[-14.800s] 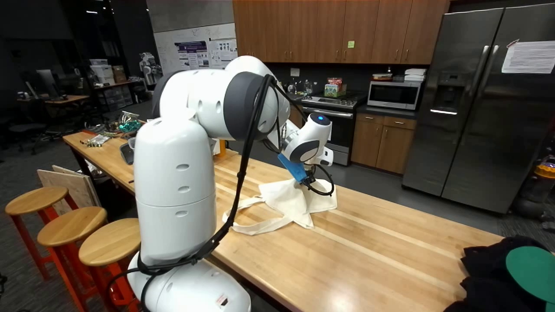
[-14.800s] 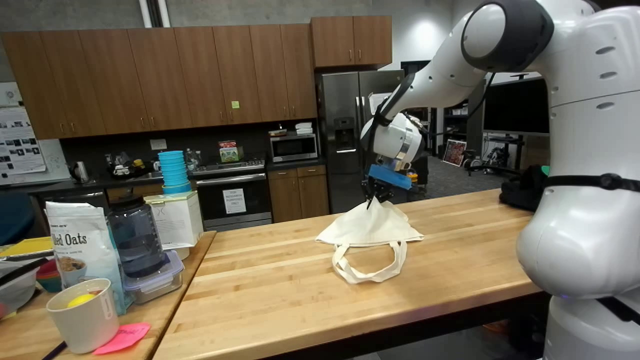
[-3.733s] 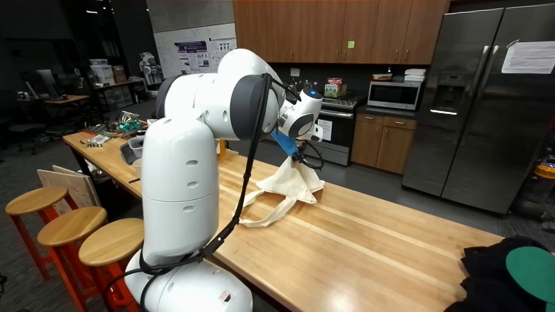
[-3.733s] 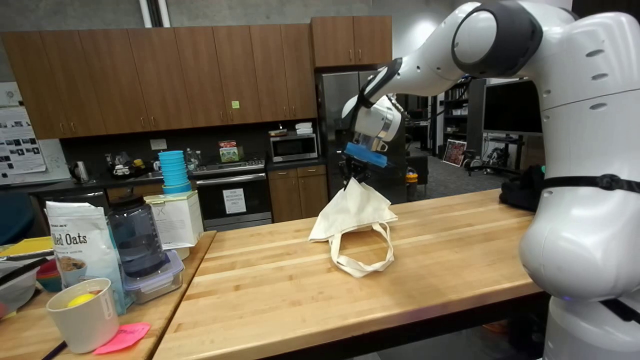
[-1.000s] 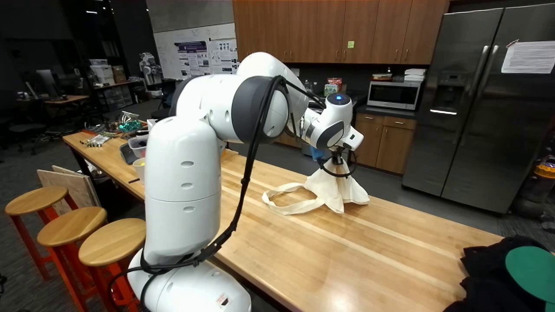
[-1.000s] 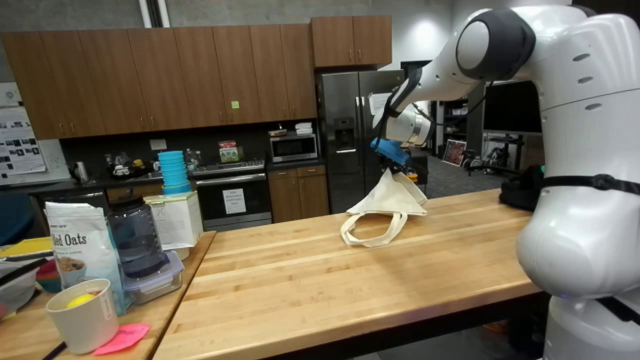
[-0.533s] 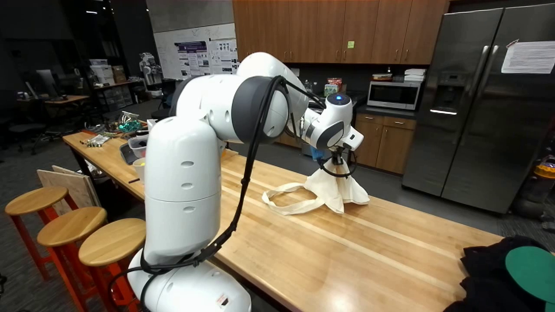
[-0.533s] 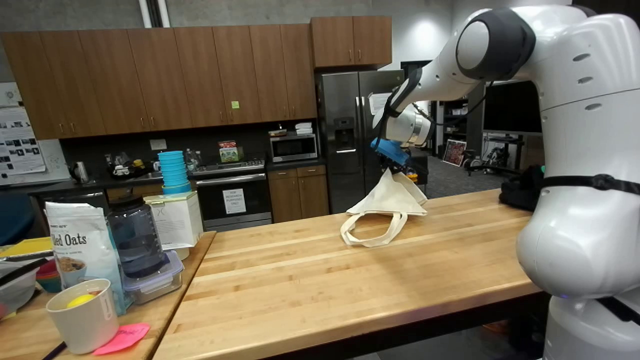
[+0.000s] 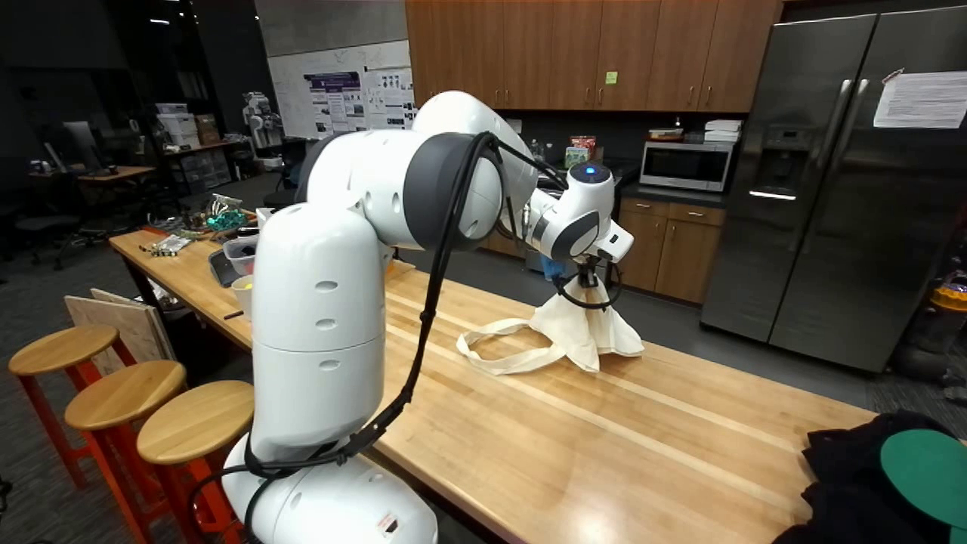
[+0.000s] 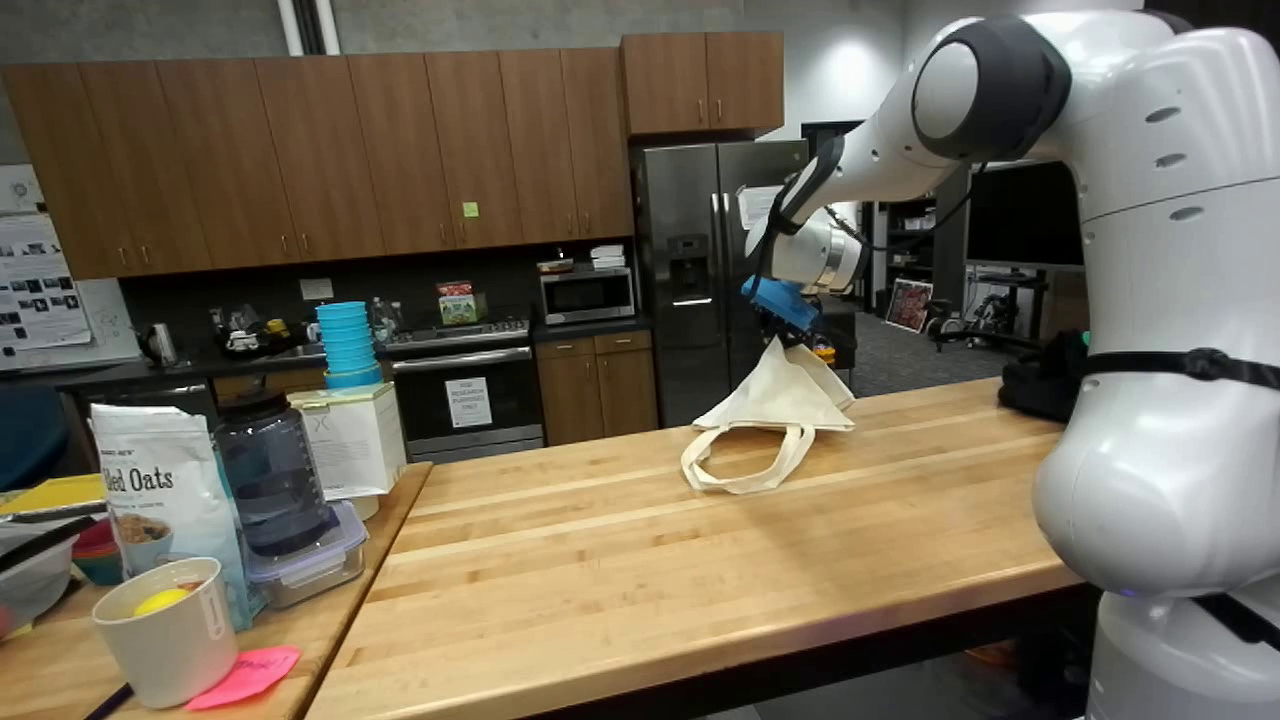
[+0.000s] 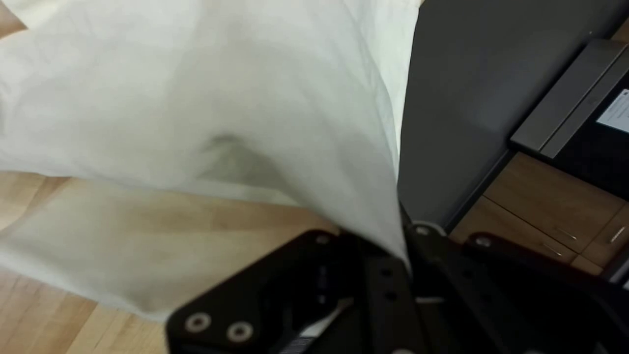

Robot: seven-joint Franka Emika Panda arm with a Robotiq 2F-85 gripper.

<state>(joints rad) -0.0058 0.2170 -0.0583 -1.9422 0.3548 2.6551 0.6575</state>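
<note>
A kitchen within a robotics lab. The kitchen shows in the fridge [image 9: 823, 227], microwave [image 9: 686, 165], oven [image 10: 420, 405], wooden cabinets [image 9: 574, 57] and bag of oats [image 10: 160, 510]. The lab shows in the robot arm [image 9: 317, 302] beside the table [image 9: 604, 438], what looks like another robot [image 9: 262, 121] farther back, a whiteboard [image 9: 287, 98] with posters [image 9: 336, 97], a monitor [image 9: 81, 143], and a sign [image 10: 468, 402] on the oven that appears to read "research purposes only"

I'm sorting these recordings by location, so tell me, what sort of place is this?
Probably a kitchen area in a research lab: there's a stainless-steel refrigerator, a microwave, and an oven whose paper sign seems to read "research purposes only".
</note>
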